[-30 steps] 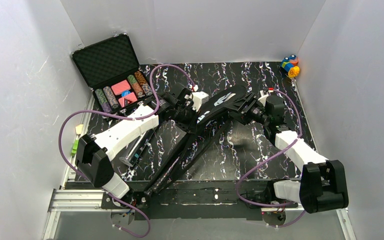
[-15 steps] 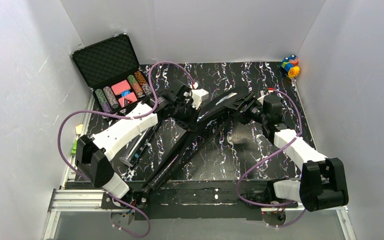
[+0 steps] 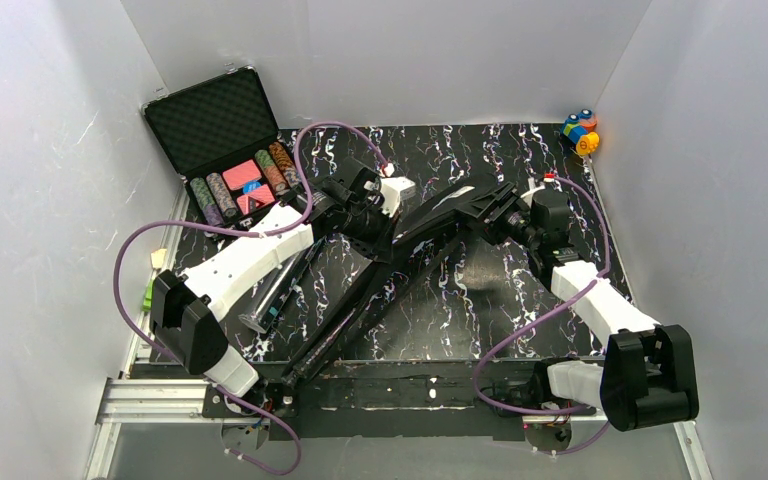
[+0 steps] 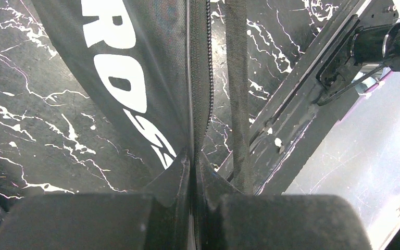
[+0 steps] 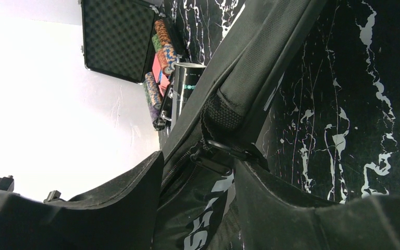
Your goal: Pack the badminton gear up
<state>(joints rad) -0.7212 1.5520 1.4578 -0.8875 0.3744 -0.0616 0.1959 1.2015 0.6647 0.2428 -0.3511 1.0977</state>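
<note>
Right of the black foam-lined case of poker chips (image 3: 230, 150), our big black racket-shaped CROSSWAY bag (image 3: 430, 225) has tipped further onto its edge, the left gripper (image 4: 192, 161) pinching its zip seam and the right gripper (image 5: 198, 161) wide astride its end, grip untellable, so we judge zipping near.

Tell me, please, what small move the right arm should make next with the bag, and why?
Probably close the right gripper on what looks like the zip pull. The left gripper is shut on the edge of the black bag beside the zipper, bracing it, while the right jaws stand apart either side of that pull, not yet pinching it.
</note>
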